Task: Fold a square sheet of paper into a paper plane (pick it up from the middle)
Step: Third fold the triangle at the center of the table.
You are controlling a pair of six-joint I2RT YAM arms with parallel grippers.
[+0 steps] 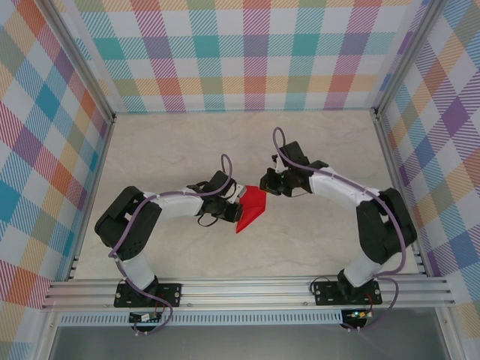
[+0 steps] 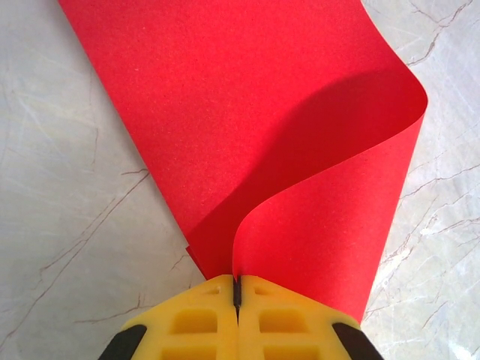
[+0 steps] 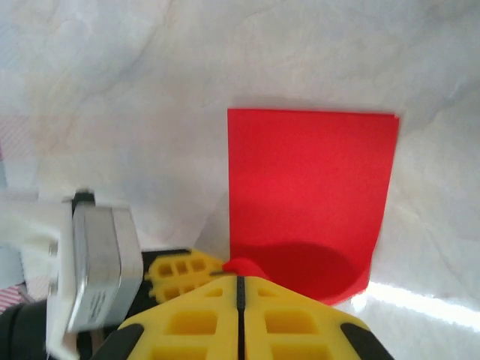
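The square sheet of paper (image 1: pixel 253 206) is bright red and folded over, lying mid-table with a pointed lower end. In the left wrist view its lower layer (image 2: pixel 225 112) lies flat, and the upper layer curls up into my left gripper (image 2: pixel 236 283), which is shut on that edge. From the top, my left gripper (image 1: pixel 237 199) is at the sheet's left side and my right gripper (image 1: pixel 264 182) at its upper corner. My right gripper (image 3: pixel 240 276) is shut, with nothing held. The paper plane is not yet made.
The marble-look table (image 1: pixel 172 150) is boxed in by checked walls, with an aluminium rail (image 1: pixel 247 289) along the near edge. In the right wrist view the left gripper's yellow fingers (image 3: pixel 176 271) and its pale wrist block (image 3: pixel 97 262) sit close on the left.
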